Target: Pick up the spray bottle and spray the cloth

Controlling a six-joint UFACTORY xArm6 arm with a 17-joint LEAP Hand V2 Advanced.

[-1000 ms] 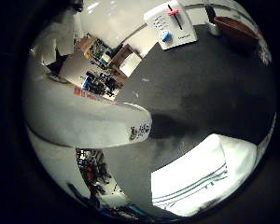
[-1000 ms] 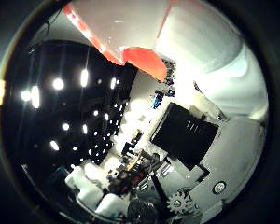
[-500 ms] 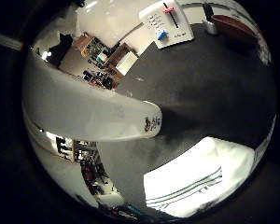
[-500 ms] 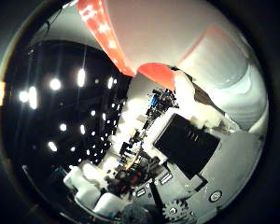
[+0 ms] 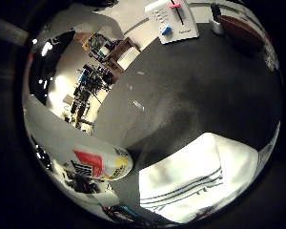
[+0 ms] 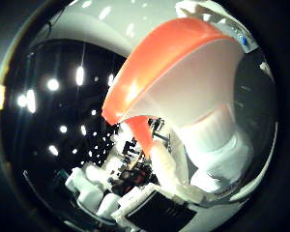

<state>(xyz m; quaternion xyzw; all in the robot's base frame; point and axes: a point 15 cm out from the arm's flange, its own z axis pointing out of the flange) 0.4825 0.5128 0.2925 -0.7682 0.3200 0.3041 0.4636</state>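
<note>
The spray bottle's white body (image 5: pixel 86 157), with a red, black and yellow label near its base, lies right against my palm and hangs off the table. Its orange and white spray head (image 6: pixel 183 77) fills most of the thumb side view, with the orange trigger (image 6: pixel 141 135) below it. White and black parts of my right hand (image 6: pixel 145 212) show beside the bottle's neck, curled round it. The white cloth (image 5: pixel 195 181) with thin dark stripes lies flat on the dark grey table (image 5: pixel 190 95), just beyond the bottle's base.
A white control box (image 5: pixel 174 21) with a red slider and a blue knob sits at the table's far side. A brown object (image 5: pixel 238 31) lies next to it. Cluttered shelves (image 5: pixel 100 62) stand beyond the table's edge.
The view has swung with the hand. The bottle sits differently against the palm: its label end now shows and the spray head looms much larger. The cloth appears closer.
</note>
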